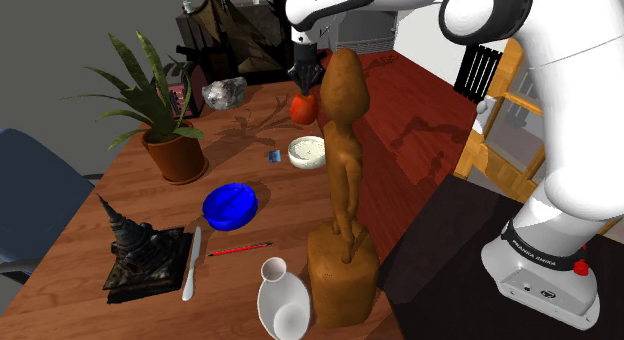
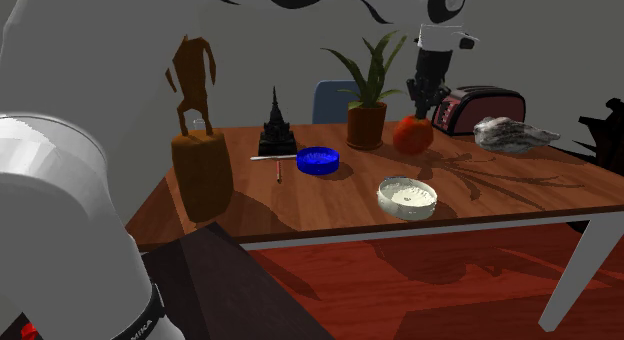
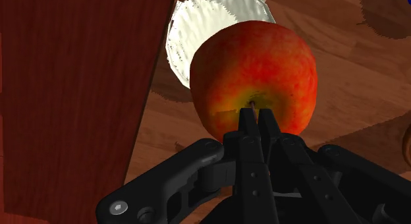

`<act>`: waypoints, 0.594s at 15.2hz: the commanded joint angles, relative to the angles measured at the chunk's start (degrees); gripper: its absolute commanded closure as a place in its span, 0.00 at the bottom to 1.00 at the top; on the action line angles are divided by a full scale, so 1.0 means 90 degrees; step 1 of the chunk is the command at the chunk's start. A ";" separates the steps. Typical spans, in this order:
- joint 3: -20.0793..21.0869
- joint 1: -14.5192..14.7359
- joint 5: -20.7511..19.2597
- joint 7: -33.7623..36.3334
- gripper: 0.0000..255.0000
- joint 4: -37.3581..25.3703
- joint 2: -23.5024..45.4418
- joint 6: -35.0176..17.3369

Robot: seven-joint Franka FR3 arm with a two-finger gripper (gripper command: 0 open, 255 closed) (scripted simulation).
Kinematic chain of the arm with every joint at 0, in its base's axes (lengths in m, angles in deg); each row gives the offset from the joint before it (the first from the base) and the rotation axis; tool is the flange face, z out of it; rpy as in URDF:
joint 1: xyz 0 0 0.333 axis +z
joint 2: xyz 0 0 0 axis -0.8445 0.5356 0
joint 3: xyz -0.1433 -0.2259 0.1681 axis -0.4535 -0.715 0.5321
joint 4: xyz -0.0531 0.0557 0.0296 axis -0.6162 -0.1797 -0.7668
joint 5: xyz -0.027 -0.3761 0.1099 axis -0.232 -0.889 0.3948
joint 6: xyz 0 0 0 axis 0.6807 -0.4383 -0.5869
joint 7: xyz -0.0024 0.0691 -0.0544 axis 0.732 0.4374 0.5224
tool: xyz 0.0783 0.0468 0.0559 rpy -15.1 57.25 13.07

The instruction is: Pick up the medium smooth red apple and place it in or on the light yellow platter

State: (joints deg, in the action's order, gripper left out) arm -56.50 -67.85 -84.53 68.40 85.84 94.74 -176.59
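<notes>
- The red apple (image 3: pixel 253 71) hangs from the gripper (image 3: pixel 257 120), whose black fingers are pinched nearly together on its stem end. It appears lifted clear of the wooden table (image 1: pixel 260 178).
- So slim a hold looks fragile, so the carry should be slow and level, without swinging.
- The pale platter (image 1: pixel 307 151) lies near, just below the apple in the shoulder view. Lower the apple over its middle before letting go.
- The tall brown figure (image 1: pixel 345 118) stands just beside that path and is the main obstacle.
- A small blue block (image 1: pixel 273 155) sits near the platter, while the blue bowl (image 1: pixel 230 205) and potted plant (image 1: pixel 175 153) are well apart.
</notes>
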 commanded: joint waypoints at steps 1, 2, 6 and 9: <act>-0.0007 -0.0002 -0.0008 -0.0017 1.00 -0.0024 0.0103 -0.0079; -0.0008 -0.0005 -0.0008 -0.0020 1.00 0.0046 0.0112 -0.0158; -0.0014 -0.0012 -0.0013 -0.0030 1.00 0.0296 0.0169 -0.0464; -0.0019 -0.0015 -0.0017 -0.0037 1.00 0.0458 0.0227 -0.0684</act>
State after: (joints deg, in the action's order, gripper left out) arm -56.65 -67.89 -84.69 68.15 89.09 96.79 -181.83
